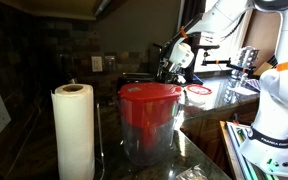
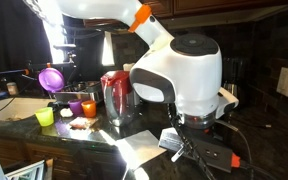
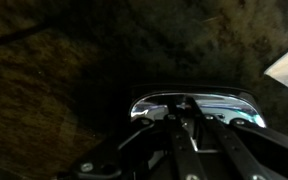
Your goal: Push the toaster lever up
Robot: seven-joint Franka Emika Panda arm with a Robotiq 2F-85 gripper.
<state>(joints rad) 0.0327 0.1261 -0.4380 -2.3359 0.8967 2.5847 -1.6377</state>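
In the wrist view the chrome toaster [image 3: 229, 104] shows as a shiny curved top in a very dark scene. My gripper [image 3: 183, 110] reaches in from the bottom edge. Its two dark fingers [image 3: 206, 140] lie close together with only a thin slit between them, and their tips are over the toaster's chrome edge. The lever is lost in the dark. In an exterior view the gripper [image 1: 173, 62] hangs low behind the red-lidded pitcher [image 1: 149, 115], with nothing visibly held.
A paper towel roll [image 1: 73, 130] stands in front at the left. A round white and red container [image 1: 197, 91] sits on the dark counter beside the pitcher. Several small coloured cups [image 2: 46, 117] stand near the red pitcher [image 2: 115, 92]. The white robot base [image 2: 184, 80] stands at the right edge of that view.
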